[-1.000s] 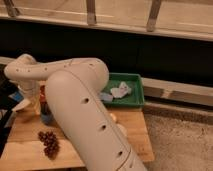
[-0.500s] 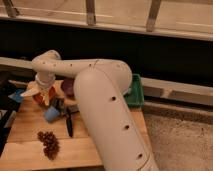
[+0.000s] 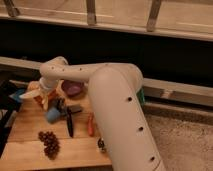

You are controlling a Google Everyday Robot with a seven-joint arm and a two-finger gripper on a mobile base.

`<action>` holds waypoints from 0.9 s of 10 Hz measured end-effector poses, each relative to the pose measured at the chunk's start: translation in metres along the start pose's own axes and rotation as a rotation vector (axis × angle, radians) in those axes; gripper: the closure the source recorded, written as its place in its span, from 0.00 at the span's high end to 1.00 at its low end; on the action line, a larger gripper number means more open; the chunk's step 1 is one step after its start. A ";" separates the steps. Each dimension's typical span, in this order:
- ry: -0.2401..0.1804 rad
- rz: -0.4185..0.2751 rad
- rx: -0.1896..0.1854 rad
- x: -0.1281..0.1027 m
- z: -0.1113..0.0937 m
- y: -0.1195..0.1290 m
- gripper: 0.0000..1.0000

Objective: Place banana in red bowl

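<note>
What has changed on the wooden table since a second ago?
The big white robot arm swung away to the right, uncovering the purple bowl and the slim orange-red stick. Its gripper, shut, hangs at the table's left end holding the pale-yellow banana. The dark grape bunch stayed put.

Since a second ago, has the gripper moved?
Yes. The gripper has swung from the table's left edge rightward and farther over the wooden table, carrying the banana, closer to the purple bowl.
</note>
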 end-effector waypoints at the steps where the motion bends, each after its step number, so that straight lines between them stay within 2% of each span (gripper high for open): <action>1: -0.006 0.001 0.000 -0.001 0.002 -0.001 0.00; 3: -0.007 -0.003 0.007 -0.005 0.007 -0.010 0.00; 6: 0.037 -0.066 0.002 -0.026 0.017 -0.020 0.00; 9: 0.059 -0.093 -0.005 -0.031 0.020 -0.021 0.00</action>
